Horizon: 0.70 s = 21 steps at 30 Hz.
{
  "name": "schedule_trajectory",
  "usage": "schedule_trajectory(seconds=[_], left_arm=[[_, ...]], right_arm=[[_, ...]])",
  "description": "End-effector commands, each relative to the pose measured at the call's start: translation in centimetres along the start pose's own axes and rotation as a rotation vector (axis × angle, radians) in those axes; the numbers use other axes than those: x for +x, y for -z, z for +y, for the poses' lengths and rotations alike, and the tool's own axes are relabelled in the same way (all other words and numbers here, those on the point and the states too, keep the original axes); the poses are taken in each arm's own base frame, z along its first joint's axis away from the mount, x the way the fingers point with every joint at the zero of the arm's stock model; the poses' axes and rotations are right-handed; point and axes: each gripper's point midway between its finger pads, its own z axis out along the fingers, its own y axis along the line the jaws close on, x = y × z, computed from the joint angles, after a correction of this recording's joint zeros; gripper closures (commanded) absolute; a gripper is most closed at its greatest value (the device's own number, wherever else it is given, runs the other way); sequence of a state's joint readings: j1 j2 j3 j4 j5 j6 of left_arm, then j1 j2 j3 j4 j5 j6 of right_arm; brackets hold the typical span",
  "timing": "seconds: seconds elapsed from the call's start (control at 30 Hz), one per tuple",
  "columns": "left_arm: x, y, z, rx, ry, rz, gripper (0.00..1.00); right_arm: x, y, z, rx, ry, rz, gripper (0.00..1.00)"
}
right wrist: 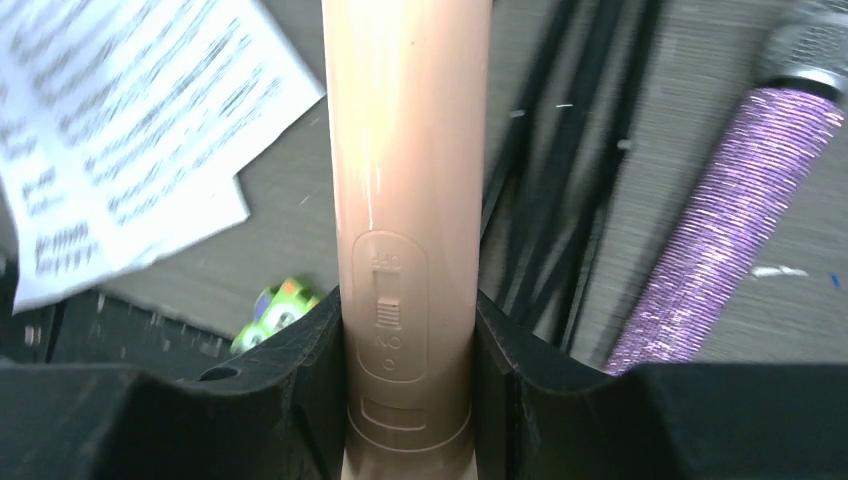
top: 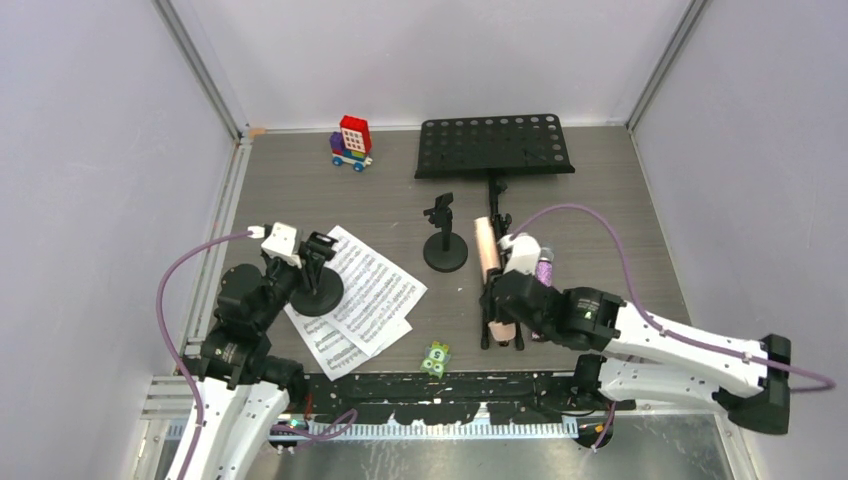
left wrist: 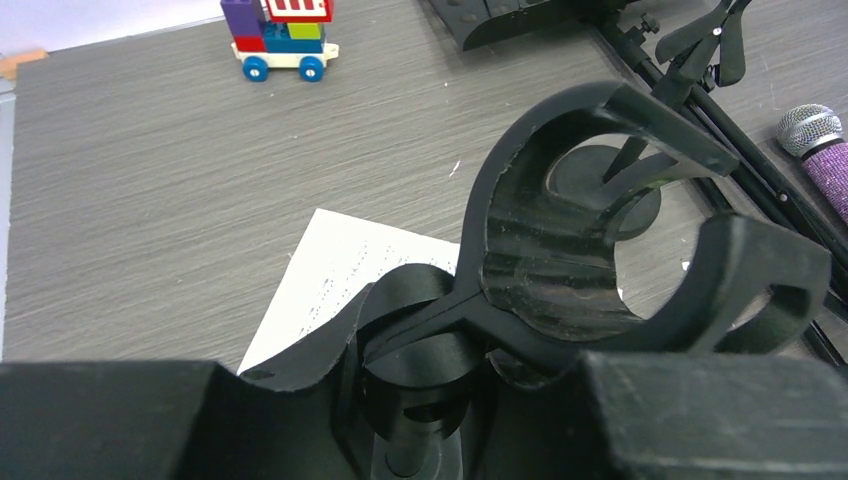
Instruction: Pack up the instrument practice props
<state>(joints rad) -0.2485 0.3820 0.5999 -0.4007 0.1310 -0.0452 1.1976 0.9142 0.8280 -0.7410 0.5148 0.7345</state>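
Note:
My left gripper (top: 311, 259) (left wrist: 440, 385) is shut on the stem of a short black mic mount (top: 318, 290) (left wrist: 590, 240), whose round base sits over the white sheet-music pages (top: 372, 290) (left wrist: 335, 275). My right gripper (top: 498, 300) (right wrist: 408, 375) is shut on the pink microphone (top: 487, 248) (right wrist: 405, 170), near its switch. The purple-glitter microphone (top: 545, 269) (right wrist: 725, 230) lies just to its right. A second mic mount (top: 445, 243) stands mid-table. The black perforated music desk (top: 495, 145) stands at the back, and its folded tripod legs (right wrist: 560, 190) lie under the pink microphone.
A red-blue toy brick vehicle (top: 351, 143) (left wrist: 283, 35) sits at the back left. A small green square piece (top: 435, 359) (right wrist: 272, 312) lies near the front edge. White walls close in the table on three sides.

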Motion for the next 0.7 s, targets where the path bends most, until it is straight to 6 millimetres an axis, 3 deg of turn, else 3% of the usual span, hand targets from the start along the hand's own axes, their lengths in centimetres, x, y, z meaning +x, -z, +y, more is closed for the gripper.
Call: schedule_trajectory(seconds=[0.0, 0.2, 0.3, 0.43, 0.47, 0.57, 0.67], left_arm=[[-4.9, 0.5, 0.0, -0.002, -0.016, -0.162, 1.00], [-4.8, 0.5, -0.2, 0.006, -0.011, -0.158, 1.00], [-4.7, 0.5, -0.2, 0.008, -0.006, -0.160, 1.00], [-4.8, 0.7, -0.2, 0.005, -0.006, -0.166, 1.00], [-4.8, 0.7, -0.2, 0.005, -0.006, -0.166, 1.00], [-4.8, 0.7, -0.2, 0.005, -0.006, -0.168, 1.00], [-4.8, 0.7, -0.2, 0.005, -0.005, -0.169, 1.00]], right_arm=[[-1.0, -0.9, -5.5, 0.152, -0.243, -0.065, 1.00], [-0.6, -4.6, -10.4, 0.236, -0.318, 0.043, 0.98], [-0.5, -6.4, -11.6, 0.271, -0.293, 0.116, 0.98], [-0.9, -7.3, -12.5, 0.311, -0.249, 0.151, 0.95], [-0.9, -7.4, -12.7, 0.323, -0.244, 0.156, 0.91], [-0.3, -7.7, -13.1, 0.342, -0.246, 0.168, 0.63], [0.5, -7.7, -13.6, 0.363, -0.245, 0.182, 0.53]])
